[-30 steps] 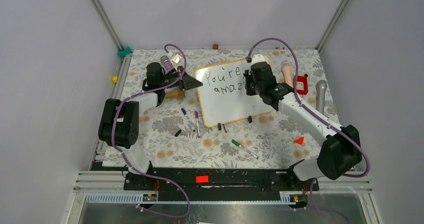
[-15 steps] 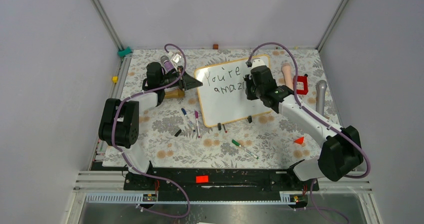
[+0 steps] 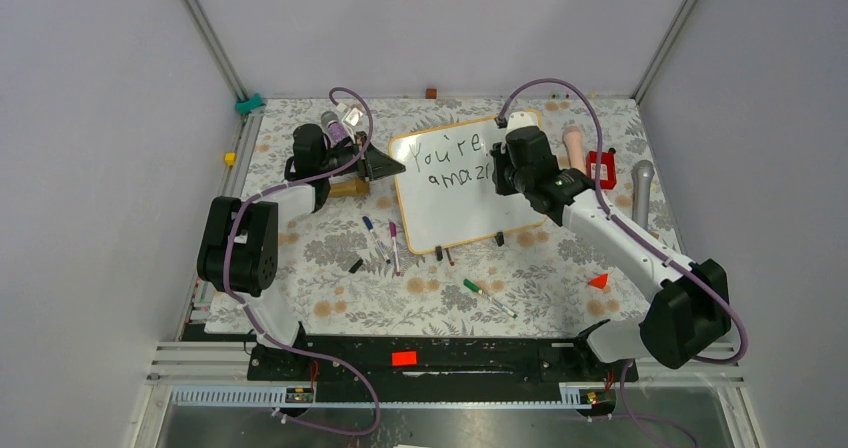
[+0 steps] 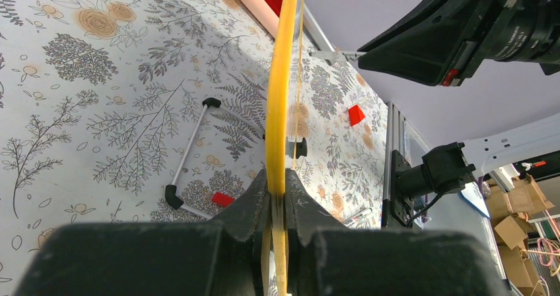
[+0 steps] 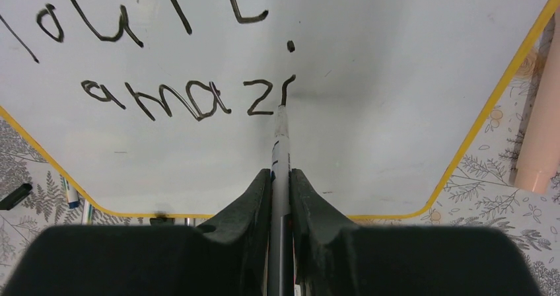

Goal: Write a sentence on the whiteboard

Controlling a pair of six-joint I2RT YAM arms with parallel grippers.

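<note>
Quick status from my two-arm rig: my right arm reaches out long from its base at the near right corner, elbow low by the table's right edge, forearm running diagonally up and left until the wrist hangs over the right half of the whiteboard (image 3: 455, 203). My right gripper (image 5: 280, 177) points down at the board with its fingers pinched narrow around a marker (image 5: 281, 134), which sticks out straight ahead between them. The tip sits right at the lower end of the "i" stroke. The sentence (image 5: 191, 101) reads "You're" on the top line and "amazi" underneath, with the dot already over the i. My left arm is folded up tighter, with its elbow raised at the left side and the forearm going toward the far end, wrist turned to the right. My left gripper (image 4: 278, 184) is clamped on the board's left edge, and its wrist cam looks along the yellow frame edge-on. The board stands propped up at a slant mid-table toward the far side, skewed a bit, on the floral table (image 3: 330, 268). A few loose markers (image 3: 372, 230) lie just off its near-left side, and a pink tube (image 3: 574, 143) lies just off its right edge.
</note>
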